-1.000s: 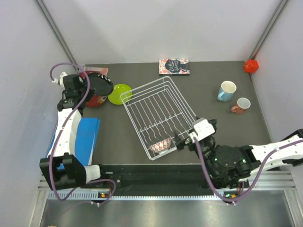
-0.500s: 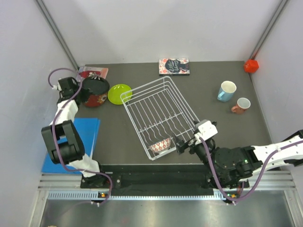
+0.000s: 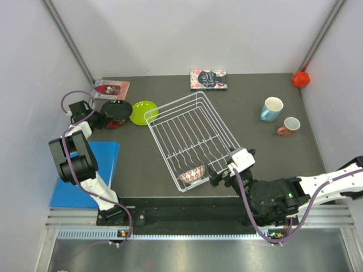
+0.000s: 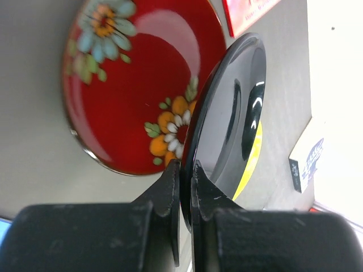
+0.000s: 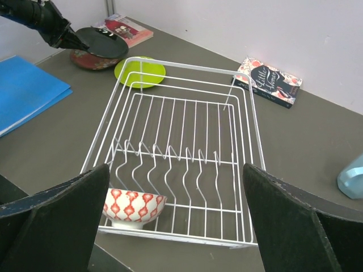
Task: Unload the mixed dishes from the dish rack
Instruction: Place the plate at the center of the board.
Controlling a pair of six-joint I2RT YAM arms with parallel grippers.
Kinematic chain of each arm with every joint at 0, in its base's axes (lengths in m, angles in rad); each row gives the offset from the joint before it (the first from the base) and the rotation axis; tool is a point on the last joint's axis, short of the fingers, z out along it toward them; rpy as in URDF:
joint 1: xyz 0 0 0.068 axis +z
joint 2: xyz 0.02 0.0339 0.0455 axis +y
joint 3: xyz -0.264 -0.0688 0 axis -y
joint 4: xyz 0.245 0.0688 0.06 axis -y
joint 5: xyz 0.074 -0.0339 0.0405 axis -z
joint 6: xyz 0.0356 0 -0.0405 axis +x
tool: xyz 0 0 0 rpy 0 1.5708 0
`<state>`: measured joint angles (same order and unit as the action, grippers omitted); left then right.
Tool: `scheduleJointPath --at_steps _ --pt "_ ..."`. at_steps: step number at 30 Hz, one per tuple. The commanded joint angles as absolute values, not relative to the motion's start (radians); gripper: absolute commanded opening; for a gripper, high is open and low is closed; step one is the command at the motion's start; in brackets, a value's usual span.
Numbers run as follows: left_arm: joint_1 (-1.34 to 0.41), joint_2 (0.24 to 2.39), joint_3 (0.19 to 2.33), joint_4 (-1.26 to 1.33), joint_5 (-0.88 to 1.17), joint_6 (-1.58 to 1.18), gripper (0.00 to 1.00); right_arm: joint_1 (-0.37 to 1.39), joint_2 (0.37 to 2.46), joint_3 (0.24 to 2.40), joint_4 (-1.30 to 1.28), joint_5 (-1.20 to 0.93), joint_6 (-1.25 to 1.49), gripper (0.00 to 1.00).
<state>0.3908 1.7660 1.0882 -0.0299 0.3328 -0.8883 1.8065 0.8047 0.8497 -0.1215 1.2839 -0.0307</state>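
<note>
The white wire dish rack sits mid-table, holding only a small red-patterned bowl in its near corner. My left gripper is shut on the rim of a black plate, which is tilted just above the red floral plate at the far left. The lime-green plate lies beside them. My right gripper hangs open in front of the rack, with the bowl near its left finger. A light-blue mug and a salmon-pink mug stand on the right.
A dark patterned book lies at the back. A red book lies behind the plates, and a flat blue book sits at the near left. A red cube is in the far right corner.
The left arm has brought the black plate down lower over the red floral plate. The right gripper has dropped slightly at the rack's near corner.
</note>
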Motion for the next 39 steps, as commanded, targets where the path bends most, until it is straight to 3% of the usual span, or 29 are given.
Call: scheduleJointPath --at_steps 1,19,21,22,27,30,39 --pt "0.448 1.775 1.074 0.094 0.383 -0.891 0.00 1.795 0.790 0.842 -0.118 1.275 -0.006 1.00" --pt "0.472 1.894 1.138 0.052 0.434 -0.897 0.01 1.743 0.844 0.847 -0.120 1.204 -0.006 1.00" --pt "0.472 1.894 1.140 0.048 0.440 -0.900 0.07 1.743 0.847 0.845 -0.121 1.203 -0.005 1.00" --pt "0.472 1.893 1.141 0.043 0.443 -0.899 0.16 1.741 0.845 0.847 -0.121 1.203 0.023 1.00" --pt "0.472 1.868 1.141 0.023 0.446 -0.903 0.45 1.740 0.845 0.844 -0.121 1.197 0.031 1.00" --pt "0.472 1.856 1.152 -0.027 0.436 -0.899 0.55 1.740 0.847 0.844 -0.121 1.193 0.035 1.00" --pt "0.474 1.781 1.161 -0.176 0.416 -0.917 0.72 1.740 0.847 0.831 -0.115 1.183 0.043 1.00"
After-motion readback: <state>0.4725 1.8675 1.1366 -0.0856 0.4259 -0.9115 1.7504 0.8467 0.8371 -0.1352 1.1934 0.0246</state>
